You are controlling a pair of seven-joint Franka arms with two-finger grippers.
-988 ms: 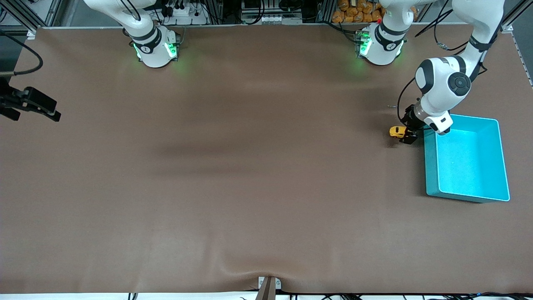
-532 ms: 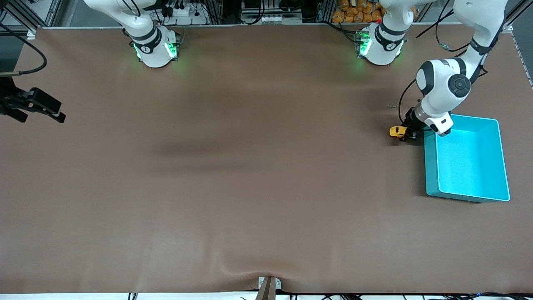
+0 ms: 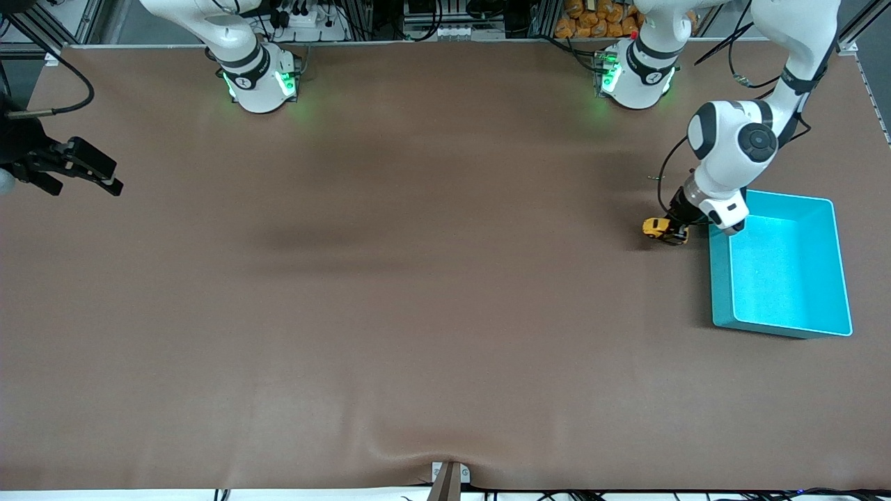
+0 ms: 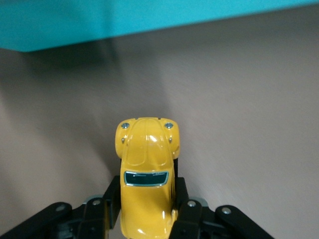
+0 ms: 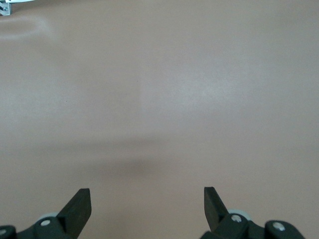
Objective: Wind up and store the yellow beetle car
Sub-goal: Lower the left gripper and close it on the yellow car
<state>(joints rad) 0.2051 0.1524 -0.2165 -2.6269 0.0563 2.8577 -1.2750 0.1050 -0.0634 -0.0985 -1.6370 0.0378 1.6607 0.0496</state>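
Clamped on the yellow beetle car (image 4: 147, 174), my left gripper (image 3: 674, 232) sits low at the table (image 3: 418, 292), its black fingers (image 4: 107, 206) pressed against both flanks of the toy's rear half. From the left wrist view I see the rounded hood and the dark windscreen poking out ahead of the fingers, with the brown surface under them.

Working down by size: the table is a wide brown mat that fills nearly the whole front view. On it, toward the left arm's end, I have the turquoise bin (image 3: 724, 278), an open rectangular tray. The car is just beside the bin's wall, near the corner that lies farther from the front camera; whether its wheels touch the mat I cannot tell. In the left wrist view the bin's turquoise wall (image 4: 124, 22) runs across ahead of the car's nose, with a strip of bare mat between them.

At the right arm's end, my right gripper (image 3: 87, 175) waits over the mat's edge, fingers (image 5: 77, 206) spread wide and holding nothing.
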